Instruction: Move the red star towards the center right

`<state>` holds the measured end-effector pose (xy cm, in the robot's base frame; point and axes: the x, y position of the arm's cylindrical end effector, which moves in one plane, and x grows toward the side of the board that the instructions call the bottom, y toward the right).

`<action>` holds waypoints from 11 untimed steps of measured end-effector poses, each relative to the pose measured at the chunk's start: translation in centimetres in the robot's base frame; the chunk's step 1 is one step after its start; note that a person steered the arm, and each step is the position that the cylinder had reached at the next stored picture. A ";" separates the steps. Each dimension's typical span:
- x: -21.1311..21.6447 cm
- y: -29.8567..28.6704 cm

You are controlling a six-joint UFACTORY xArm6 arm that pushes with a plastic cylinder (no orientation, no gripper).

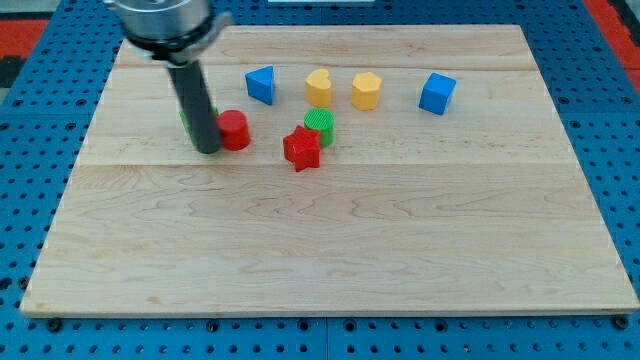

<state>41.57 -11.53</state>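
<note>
The red star (301, 148) lies on the wooden board (330, 240), left of centre in the view's upper half. A green round block (319, 125) touches its upper right. My tip (208, 149) rests on the board to the left of the star, with a red cylinder (235, 130) between them, touching the rod's right side. A green block (185, 122) is mostly hidden behind the rod.
Along the view's top stand a blue triangular block (261, 84), a yellow heart (318, 87), a yellow hexagonal block (366, 90) and a blue cube (437, 93). A blue pegboard (620, 150) surrounds the board.
</note>
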 end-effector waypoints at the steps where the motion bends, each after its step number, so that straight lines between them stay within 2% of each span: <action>1: -0.7 0.8; 2: 0.3 0.3; 3: 3.0 -2.8; 4: 7.0 -0.8; 5: 5.5 1.3; 6: 3.3 -0.4; 7: 1.2 2.9; 8: 0.9 9.5; 9: 1.2 19.4; 10: 1.4 23.4; 11: 4.9 26.4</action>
